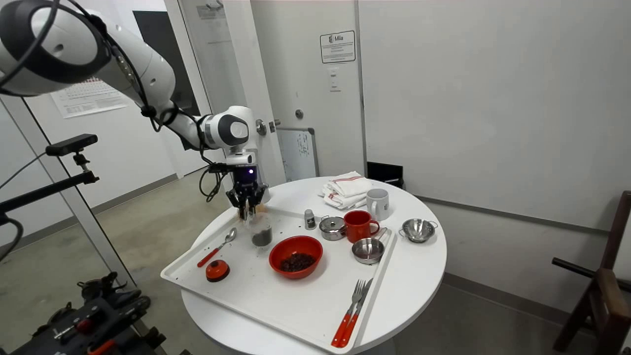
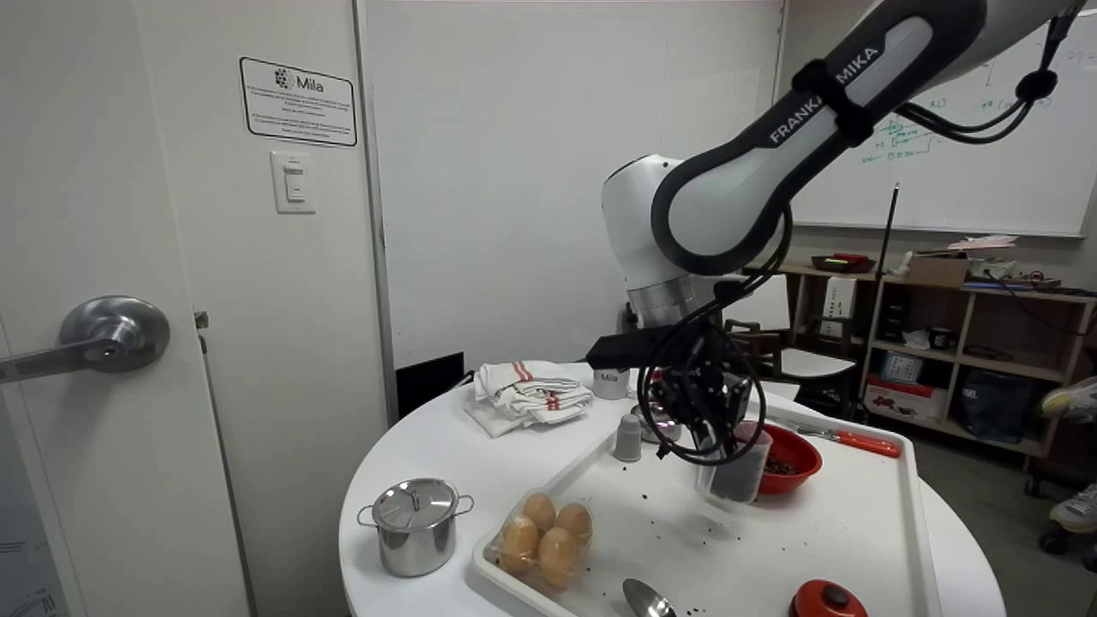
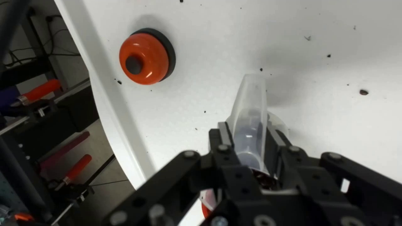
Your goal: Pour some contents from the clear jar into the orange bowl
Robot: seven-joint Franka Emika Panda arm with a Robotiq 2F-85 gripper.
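Note:
The clear jar [image 1: 261,228] is a see-through cylinder with dark contents at its bottom. In an exterior view the jar [image 2: 739,473] leans slightly beside the bowl. My gripper [image 1: 249,213] is shut on the jar's clear upright part, which shows between the fingers in the wrist view [image 3: 249,103]. I cannot tell whether the jar's base touches the tray. The orange bowl [image 1: 281,252] is wide and red-orange, with dark bits inside. It stands next to the jar and is partly hidden behind it in an exterior view [image 2: 787,483]. Only a sliver of its rim shows in the wrist view.
A white tray [image 1: 236,296] with scattered dark crumbs carries a spoon [image 1: 217,246], an orange dome [image 1: 217,270], a fork and knife [image 1: 351,315], and a steel pan [image 1: 368,251]. A shaker [image 1: 309,219], red mug [image 1: 357,227], and eggs [image 2: 548,540] stand around the bowl.

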